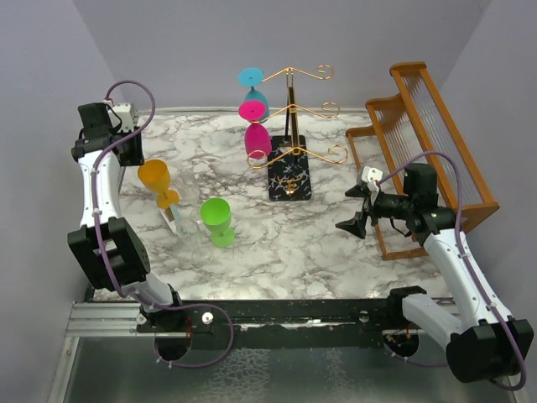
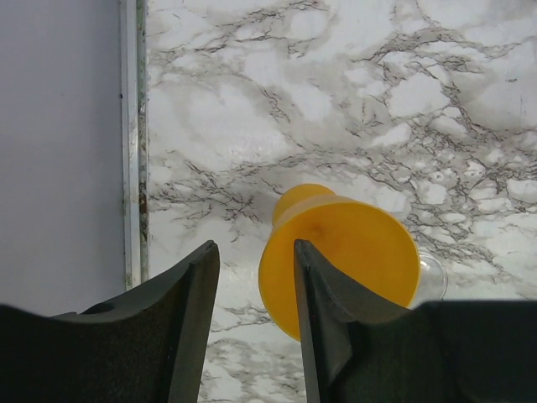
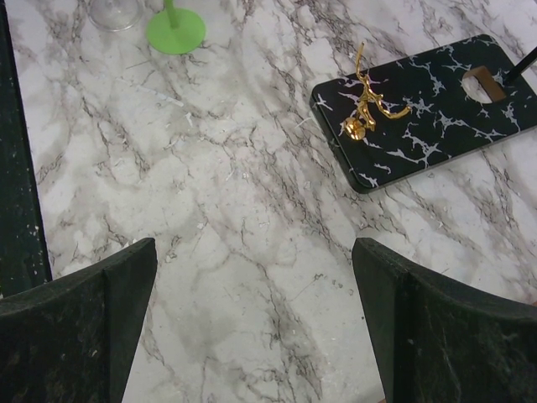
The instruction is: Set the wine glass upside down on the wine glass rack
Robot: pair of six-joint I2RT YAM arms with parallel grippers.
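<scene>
An orange wine glass (image 1: 156,179) stands upright at the left of the marble table. In the left wrist view the orange wine glass (image 2: 352,256) lies under my right fingertip, its rim partly between the jaws. My left gripper (image 1: 132,156) (image 2: 254,285) hovers above it with the jaws partly apart and the glass's rim and marble showing in the gap. The wine glass rack (image 1: 289,126) rises from its black base (image 1: 289,174) (image 3: 428,109), with a blue glass (image 1: 250,77) and a pink glass (image 1: 257,138) hanging upside down. My right gripper (image 1: 354,208) (image 3: 254,319) is wide open over bare marble.
A green wine glass (image 1: 217,217) (image 3: 176,31) and a clear glass (image 1: 183,225) (image 3: 113,10) stand just right of the orange one. A brown wooden slatted rack (image 1: 428,138) fills the right side behind my right arm. A wall edge (image 2: 130,143) runs close on the left.
</scene>
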